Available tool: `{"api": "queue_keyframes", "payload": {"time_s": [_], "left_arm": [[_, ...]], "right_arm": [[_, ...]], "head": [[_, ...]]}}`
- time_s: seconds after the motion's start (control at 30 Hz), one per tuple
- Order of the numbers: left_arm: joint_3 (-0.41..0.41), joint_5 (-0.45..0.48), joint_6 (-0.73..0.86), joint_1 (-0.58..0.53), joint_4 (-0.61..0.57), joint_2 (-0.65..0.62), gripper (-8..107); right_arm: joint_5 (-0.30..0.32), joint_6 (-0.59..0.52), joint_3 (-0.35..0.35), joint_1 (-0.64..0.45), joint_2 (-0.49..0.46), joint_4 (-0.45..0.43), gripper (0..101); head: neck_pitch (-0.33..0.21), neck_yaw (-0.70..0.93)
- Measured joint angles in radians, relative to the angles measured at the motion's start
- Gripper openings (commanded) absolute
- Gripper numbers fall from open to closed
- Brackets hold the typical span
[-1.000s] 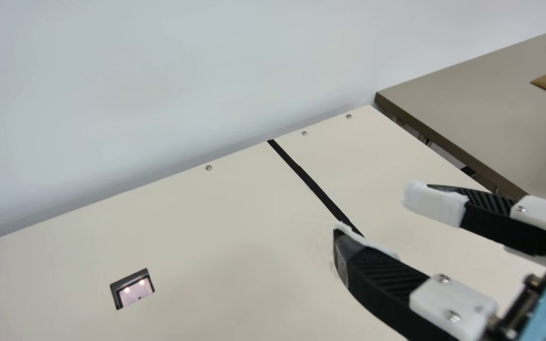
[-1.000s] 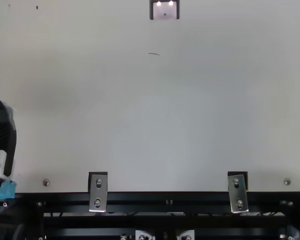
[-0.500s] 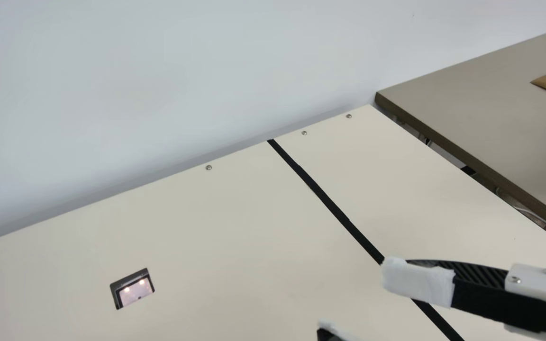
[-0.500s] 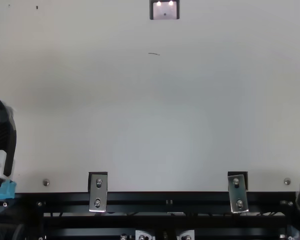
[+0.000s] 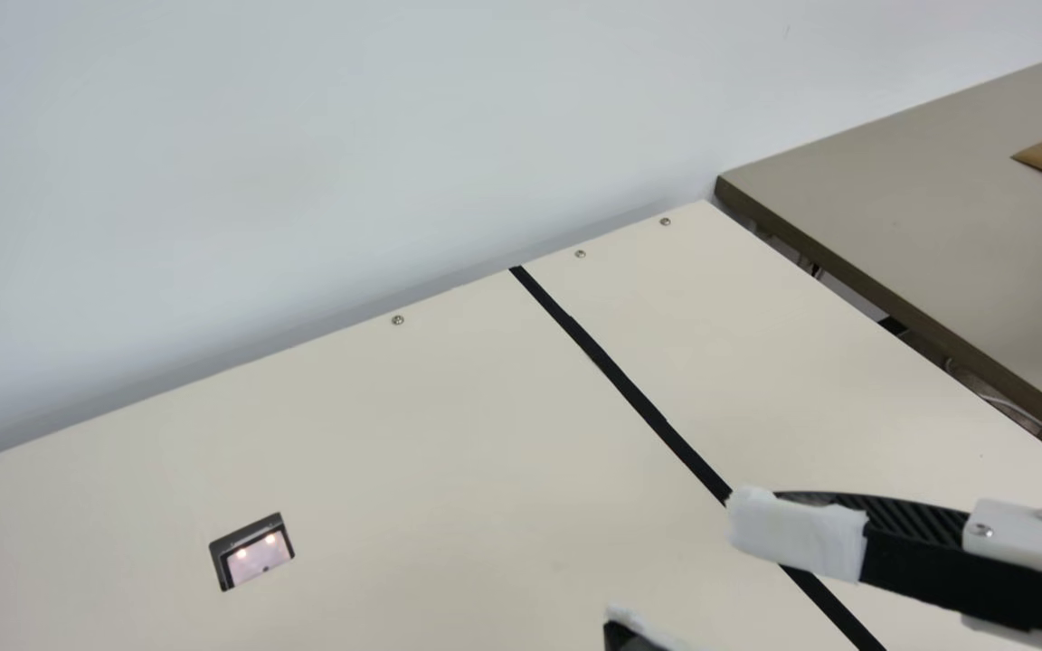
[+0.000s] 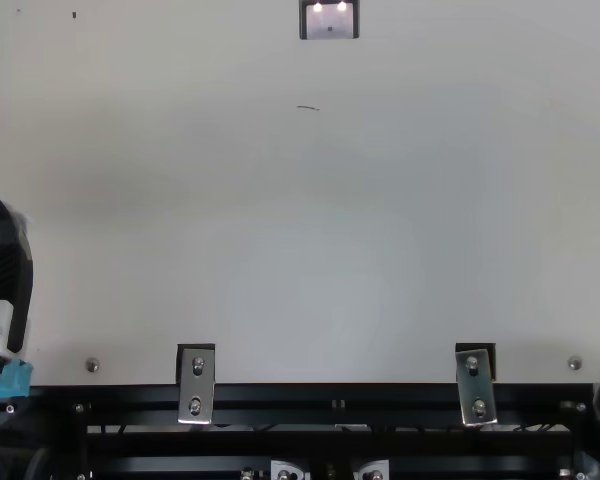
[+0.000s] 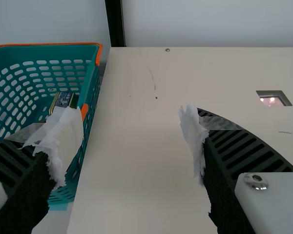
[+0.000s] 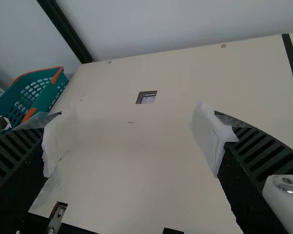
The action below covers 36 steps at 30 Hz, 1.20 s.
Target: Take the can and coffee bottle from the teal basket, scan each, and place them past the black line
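Black and gaping, the right gripper [image 8: 133, 116] has dropped lower in the main view and settled, likely leaving the fetching to the left gripper [image 7: 131, 115], open and empty; at the left wrist view's upper left, the basket [image 7: 92, 80] holds a dark-blue, tan-edged item [image 7: 63, 100], partly hidden, can or bottle unclear

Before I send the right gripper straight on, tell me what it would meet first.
Probably the small scanner window set in the tabletop; the right gripper seems aimed roughly at it. Its height is unclear, so it might pass over.
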Motion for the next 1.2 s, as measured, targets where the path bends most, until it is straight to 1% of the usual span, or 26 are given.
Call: {"api": "queue_keyframes", "payload": {"time_s": [0.17, 0.37, 0.73, 1.07, 1.17, 1.2], "left_arm": [[0.000, 0.000, 0.000, 0.000, 0.000, 0.000, 90], [0.000, 0.000, 0.000, 0.000, 0.000, 0.000, 90], [0.000, 0.000, 0.000, 0.000, 0.000, 0.000, 90], [0.000, 0.000, 0.000, 0.000, 0.000, 0.000, 90], [0.000, 0.000, 0.000, 0.000, 0.000, 0.000, 90], [0.000, 0.000, 0.000, 0.000, 0.000, 0.000, 90]], "right_arm": [[0.000, 0.000, 0.000, 0.000, 0.000, 0.000, 101], [0.000, 0.000, 0.000, 0.000, 0.000, 0.000, 101], [0.000, 0.000, 0.000, 0.000, 0.000, 0.000, 101], [0.000, 0.000, 0.000, 0.000, 0.000, 0.000, 101], [0.000, 0.000, 0.000, 0.000, 0.000, 0.000, 101], [0.000, 0.000, 0.000, 0.000, 0.000, 0.000, 101]], "head": [[0.000, 0.118], [0.005, 0.338], [0.000, 0.793], [0.000, 1.141], [0.000, 1.213], [0.000, 1.213]]}}
